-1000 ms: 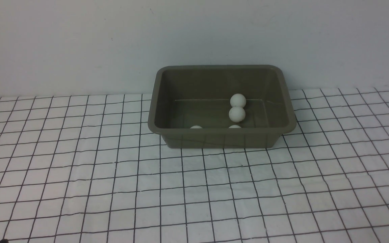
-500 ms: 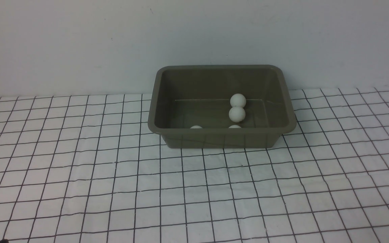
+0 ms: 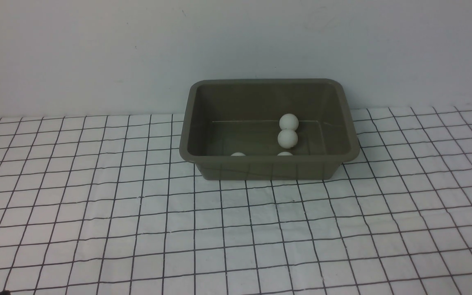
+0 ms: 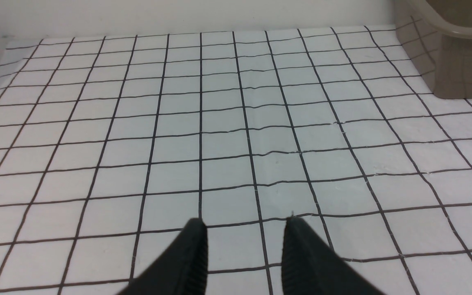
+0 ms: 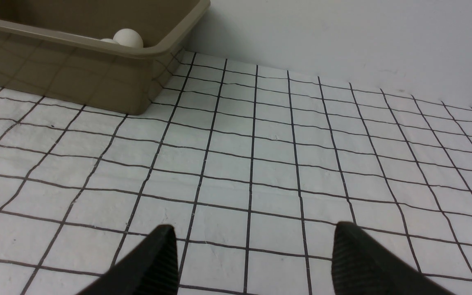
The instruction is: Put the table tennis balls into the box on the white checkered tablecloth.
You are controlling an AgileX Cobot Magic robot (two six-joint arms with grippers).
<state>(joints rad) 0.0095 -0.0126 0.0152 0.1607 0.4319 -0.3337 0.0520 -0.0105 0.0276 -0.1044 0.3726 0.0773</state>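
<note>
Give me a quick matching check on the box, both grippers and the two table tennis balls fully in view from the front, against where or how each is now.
Things:
1. box
2. left gripper
3. right gripper
4. two table tennis balls

States:
A. jaws wide apart, empty, over the white checkered tablecloth
B. one behind the other, inside the box
C. jaws narrowly apart, empty, over the cloth
D. standing on the cloth near the wall

Pairs: 1-D, 2-C, 3-A, 4-B
</note>
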